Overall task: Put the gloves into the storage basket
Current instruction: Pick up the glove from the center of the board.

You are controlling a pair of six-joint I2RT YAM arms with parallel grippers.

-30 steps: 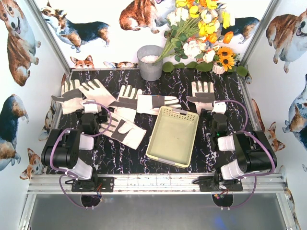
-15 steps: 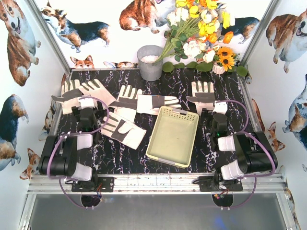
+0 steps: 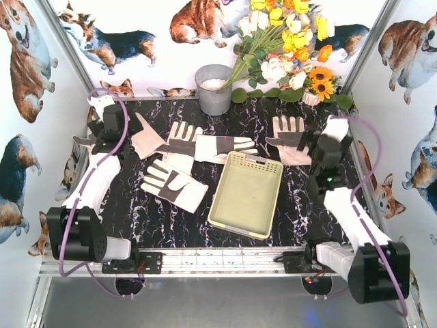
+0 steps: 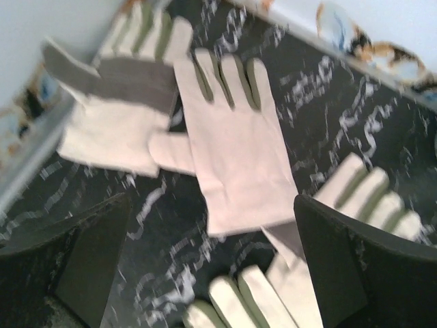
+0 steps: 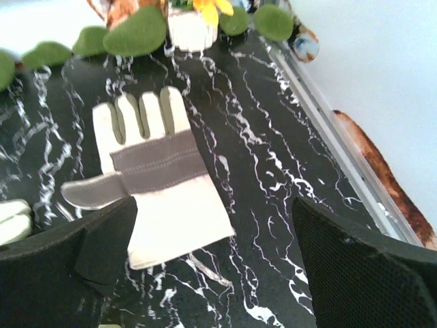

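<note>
Gloves (image 3: 175, 185) lie outside the storage basket (image 3: 247, 193)

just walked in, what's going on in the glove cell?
Early in the run. All six gloves lie on the table, and the storage basket is empty. The left arm's fingers are open above the two gloves in the far left corner. The right arm's fingers are open above the lone glove on the right. Nothing is gripped yet.
</note>
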